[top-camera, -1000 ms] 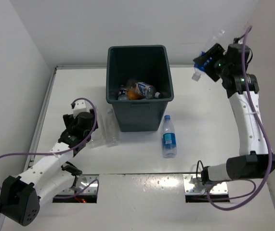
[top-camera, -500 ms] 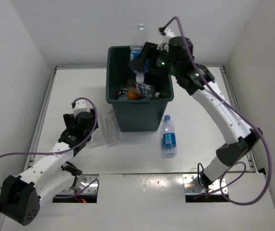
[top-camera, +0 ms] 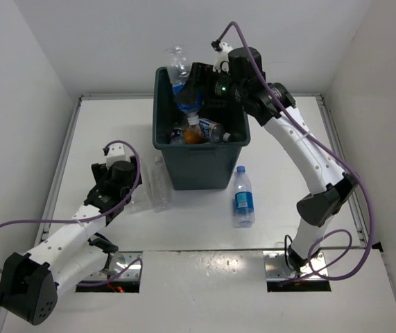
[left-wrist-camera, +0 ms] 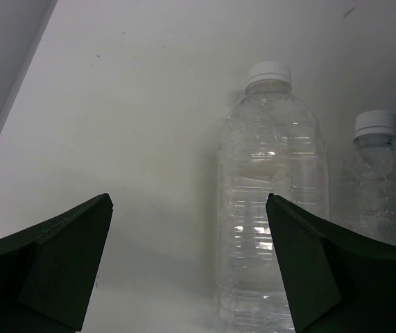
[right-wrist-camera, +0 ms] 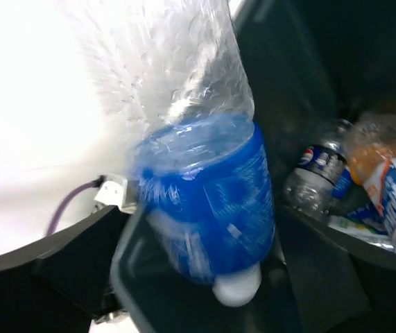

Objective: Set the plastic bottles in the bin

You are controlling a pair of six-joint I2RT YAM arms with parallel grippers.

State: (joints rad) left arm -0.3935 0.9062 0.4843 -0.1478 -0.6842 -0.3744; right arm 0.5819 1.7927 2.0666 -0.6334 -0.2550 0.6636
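Over the back left of the dark grey bin [top-camera: 199,168] a blue-labelled plastic bottle [top-camera: 184,94] hangs cap down, blurred. My right gripper [top-camera: 202,86] is open around it; in the right wrist view this bottle [right-wrist-camera: 208,194] shows a gap to each finger. Several bottles [top-camera: 208,130] lie inside the bin. Another blue-labelled bottle [top-camera: 243,198] lies on the table right of the bin. Two clear white-capped bottles [top-camera: 159,184] lie left of the bin. My left gripper [top-camera: 136,194] is open just short of them, with the nearer bottle [left-wrist-camera: 270,208] partly between its fingers and the other bottle [left-wrist-camera: 379,191] further right.
White walls close in the table on the left, back and right. The bin stands at the table's back centre. Purple cables loop from both arms. Two metal mounting plates [top-camera: 284,266] sit at the near edge.
My right arm swung left from the back right corner to above the bin, carrying the blue-labelled bottle. Its jaws have just opened and the bottle is still cap down. The left arm has not moved.
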